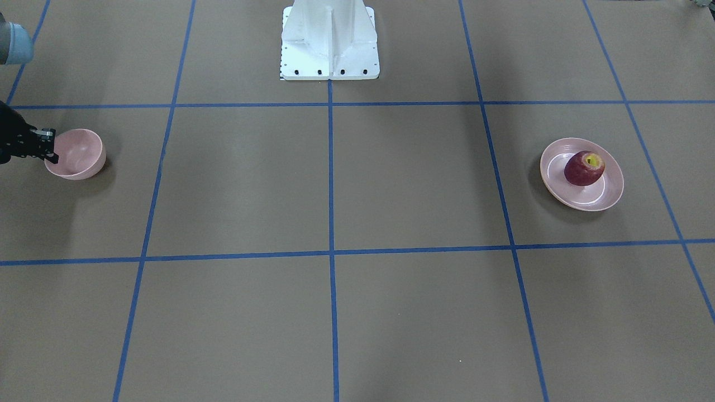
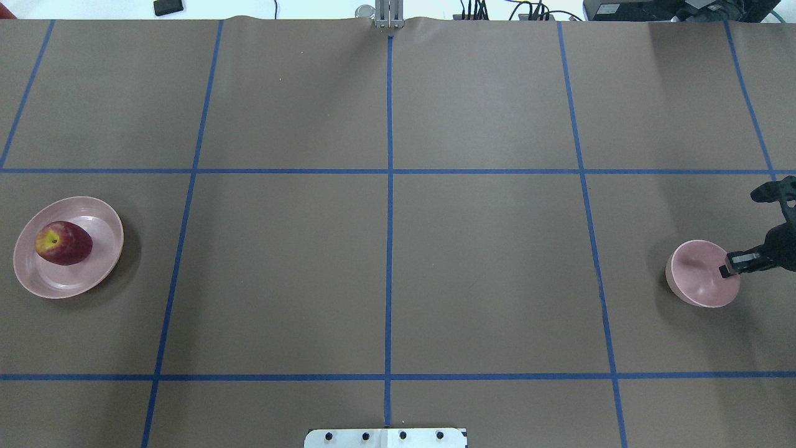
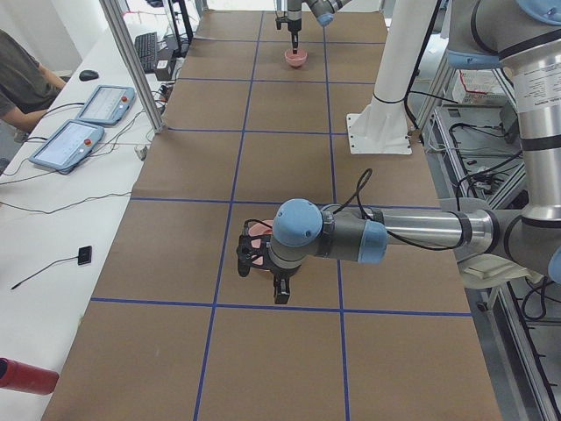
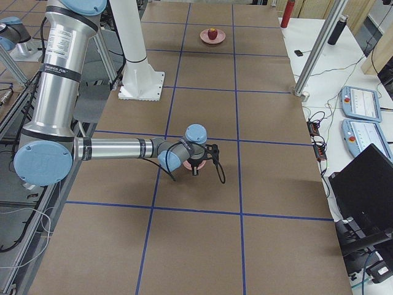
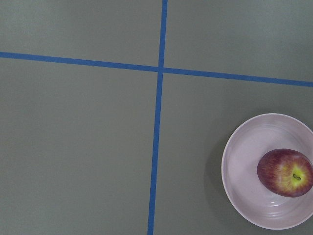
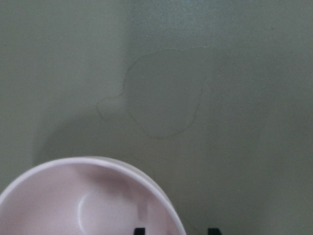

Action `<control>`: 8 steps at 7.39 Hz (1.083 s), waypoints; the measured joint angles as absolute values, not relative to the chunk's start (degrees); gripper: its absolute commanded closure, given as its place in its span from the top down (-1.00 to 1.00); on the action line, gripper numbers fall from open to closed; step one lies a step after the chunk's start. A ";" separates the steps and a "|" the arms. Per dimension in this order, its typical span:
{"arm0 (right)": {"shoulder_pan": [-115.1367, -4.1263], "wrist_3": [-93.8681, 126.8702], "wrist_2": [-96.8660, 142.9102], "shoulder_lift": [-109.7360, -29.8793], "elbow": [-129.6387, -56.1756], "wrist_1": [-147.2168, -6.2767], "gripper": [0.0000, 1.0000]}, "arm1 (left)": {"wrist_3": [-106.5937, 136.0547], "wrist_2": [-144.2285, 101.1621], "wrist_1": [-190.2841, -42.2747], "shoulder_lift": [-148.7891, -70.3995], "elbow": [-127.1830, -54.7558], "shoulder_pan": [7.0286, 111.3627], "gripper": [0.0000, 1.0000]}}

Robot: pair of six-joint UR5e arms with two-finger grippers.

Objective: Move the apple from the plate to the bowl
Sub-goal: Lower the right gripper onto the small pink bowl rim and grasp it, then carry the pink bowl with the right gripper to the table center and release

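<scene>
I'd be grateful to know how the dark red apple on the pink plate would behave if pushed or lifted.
The dark red apple looks round and glossy, so it would probably roll if nudged. It lies tilted, stem hollow sideways, so a grasp may slip. The shallow pink plate has a low rim, unlikely to stop it.

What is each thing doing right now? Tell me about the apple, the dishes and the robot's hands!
apple: lying on the plate, nothing touching it.
plate: holding the apple.
bowl: empty.
right gripper: closing, one finger inside the bowl's rim, one outside.
left gripper: hovering near the plate; open or shut, cannot tell.
</scene>
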State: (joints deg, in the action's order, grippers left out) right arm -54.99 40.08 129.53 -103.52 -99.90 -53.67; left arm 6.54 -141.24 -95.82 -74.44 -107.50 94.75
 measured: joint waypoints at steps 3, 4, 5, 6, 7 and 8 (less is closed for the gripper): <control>-54.58 50.40 132.57 -98.39 -104.84 -53.81 -1.00 | 6.52 -141.24 -95.87 -74.45 -107.49 94.75 0.96; -53.16 57.35 132.49 -92.45 -104.56 -54.23 -1.00 | 6.56 -141.24 -95.83 -74.52 -107.44 94.75 0.96; -51.07 63.10 131.72 -86.48 -103.66 -55.12 -1.00 | 6.68 -141.26 -95.80 -74.70 -107.40 94.75 0.96; -48.86 66.48 129.86 -80.35 -102.79 -58.51 -1.00 | 7.56 -142.00 -95.77 -75.06 -107.38 94.71 0.96; -46.88 68.24 127.41 -73.00 -101.87 -65.53 -1.00 | 9.63 -143.37 -95.78 -75.87 -107.36 94.57 0.96; -45.29 68.90 125.26 -66.15 -100.47 -73.00 -1.00 | 11.68 -144.23 -95.79 -76.88 -107.36 94.33 0.96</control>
State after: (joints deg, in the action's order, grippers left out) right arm -45.29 68.90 125.26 -66.15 -100.47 -73.00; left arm 11.68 -144.23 -95.79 -76.88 -107.36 94.33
